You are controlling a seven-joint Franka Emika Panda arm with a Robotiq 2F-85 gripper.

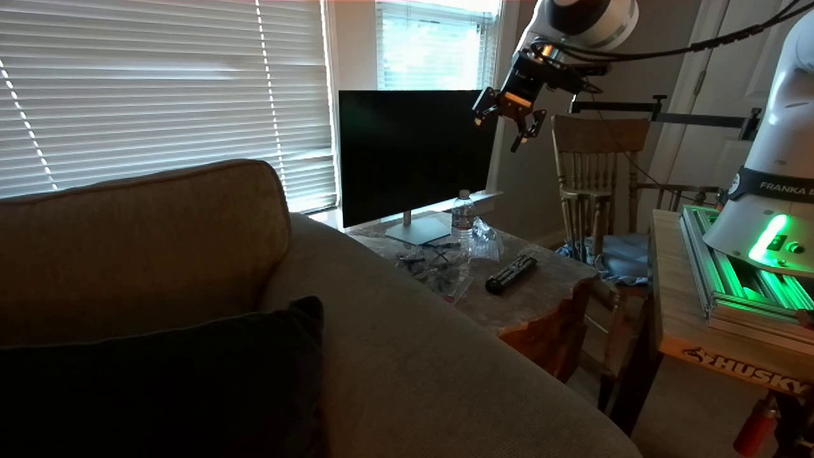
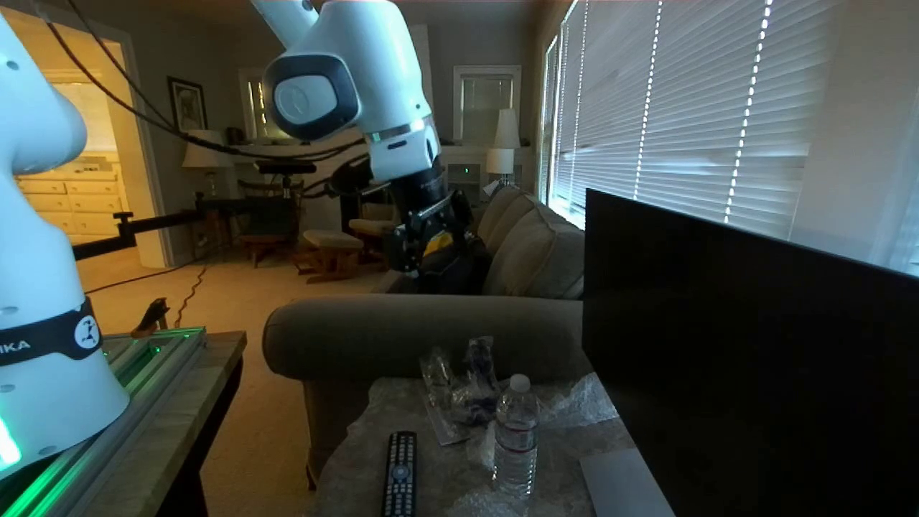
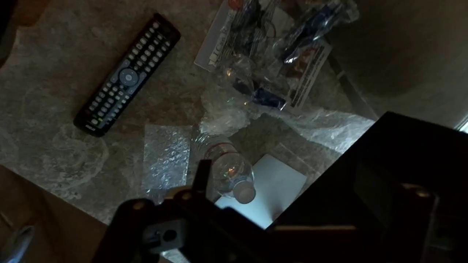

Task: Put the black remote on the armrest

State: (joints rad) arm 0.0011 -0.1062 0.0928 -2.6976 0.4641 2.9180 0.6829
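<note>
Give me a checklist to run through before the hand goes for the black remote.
1. Black remote exposed: ok; it lies buttons up on the table, nothing over it.
2. Hand open: ok; it is spread wide and holds nothing.
3. Hand lined up over the remote: not ok; in the wrist view the remote lies off to one side.
4. Bottle out of the way: probably not ok; it stands upright near the remote, partly behind the hand in the wrist view.
5. Enough room beside the screen: cannot tell; the gap's depth is unclear.
6. Armrest in sight: ok, in both exterior views.
</note>
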